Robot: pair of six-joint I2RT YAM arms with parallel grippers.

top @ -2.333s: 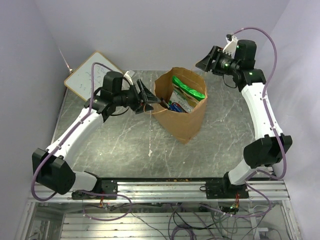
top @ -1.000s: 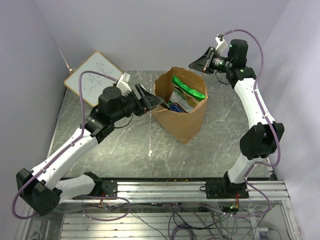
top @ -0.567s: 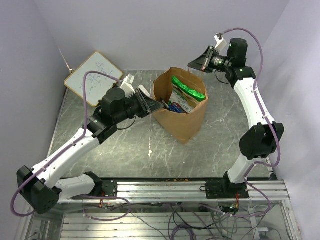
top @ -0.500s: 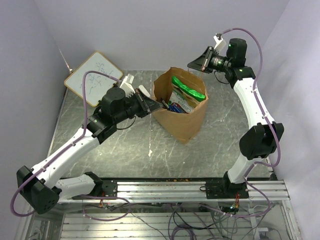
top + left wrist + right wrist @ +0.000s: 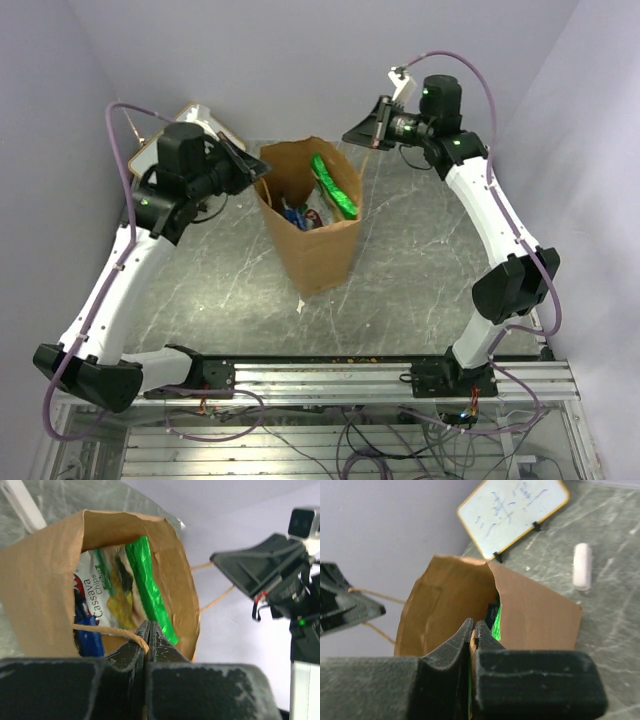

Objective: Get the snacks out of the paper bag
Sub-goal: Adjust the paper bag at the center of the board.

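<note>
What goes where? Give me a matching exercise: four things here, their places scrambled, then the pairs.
1. green foil packet
2. small white rectangular block
3. wood-framed whiteboard
4. twisted paper loop handle

A. pinched in the shut left gripper
B. lying on the grey marbled table
C. inside the brown kraft paper bag
D. propped at the table's corner

Pairs: 1-C, 2-B, 3-D, 4-A.

The paper bag [image 5: 318, 255] is brown. Inside is a shiny green packet [image 5: 333, 185], with a blue packet [image 5: 90, 637] at its eight o'clock. The table [image 5: 420, 260] is grey, white-veined.
</note>
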